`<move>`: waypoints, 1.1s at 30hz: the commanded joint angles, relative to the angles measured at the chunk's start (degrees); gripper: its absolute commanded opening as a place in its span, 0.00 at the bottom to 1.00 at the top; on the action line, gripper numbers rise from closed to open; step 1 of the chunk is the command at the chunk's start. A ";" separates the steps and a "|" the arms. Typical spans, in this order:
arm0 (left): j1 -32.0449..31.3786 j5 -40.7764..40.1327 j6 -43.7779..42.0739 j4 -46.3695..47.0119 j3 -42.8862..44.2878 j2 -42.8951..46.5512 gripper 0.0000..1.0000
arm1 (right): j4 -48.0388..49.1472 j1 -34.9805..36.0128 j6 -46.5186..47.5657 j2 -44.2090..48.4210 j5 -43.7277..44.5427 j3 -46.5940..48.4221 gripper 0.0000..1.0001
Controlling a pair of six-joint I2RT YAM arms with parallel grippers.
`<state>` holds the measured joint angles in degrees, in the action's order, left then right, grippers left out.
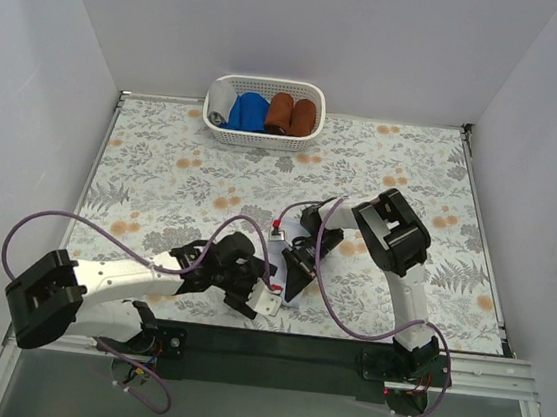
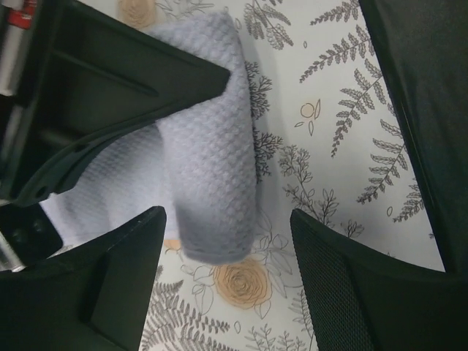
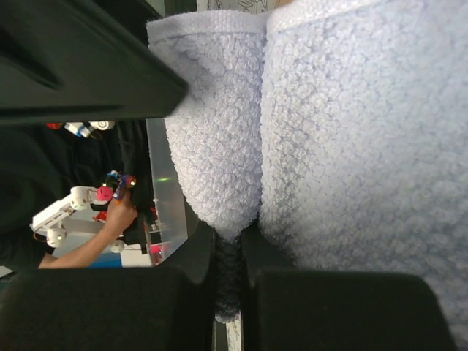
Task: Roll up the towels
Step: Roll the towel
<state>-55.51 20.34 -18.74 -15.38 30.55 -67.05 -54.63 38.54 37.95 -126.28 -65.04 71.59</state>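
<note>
Lavender waffle-weave cloth towel (image 2: 212, 161), partly rolled at the near middle of the floral table cover (image 2: 329, 110), looks light, limp and ready to uncoil, so hold its doubled edge, where the right gripper (image 3: 228, 274) is pinched onto it while the left gripper (image 2: 227, 219) straddles it, spread wide.

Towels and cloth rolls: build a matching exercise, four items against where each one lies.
Items
1. pale lavender towel
2. grey towel
3. bright blue cloth roll
4. rust-brown cloth rolls

Places
A. right half of the basket
B. left end of the basket
C. outside the basket, on the floral table
D. in the basket, between the grey and the rust-brown

Pairs: 1-C, 2-B, 3-D, 4-A
</note>
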 commanded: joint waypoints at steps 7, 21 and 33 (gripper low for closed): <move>-2.85 -1.53 2.47 4.49 4.60 -14.49 0.22 | -1.09 -1.72 2.66 -1.16 4.48 1.96 0.03; 7.42 22.18 8.20 -20.63 18.05 -29.43 0.00 | 1.63 -17.36 -4.47 21.05 16.77 2.07 0.54; 19.11 36.97 2.75 -42.35 38.35 -54.58 0.00 | 15.86 -13.24 -7.54 43.74 26.44 -14.45 0.56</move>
<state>-37.01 60.75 -13.63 -48.97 68.51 -116.18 -43.75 22.59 31.53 -84.88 -42.06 59.22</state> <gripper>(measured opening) 0.133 0.556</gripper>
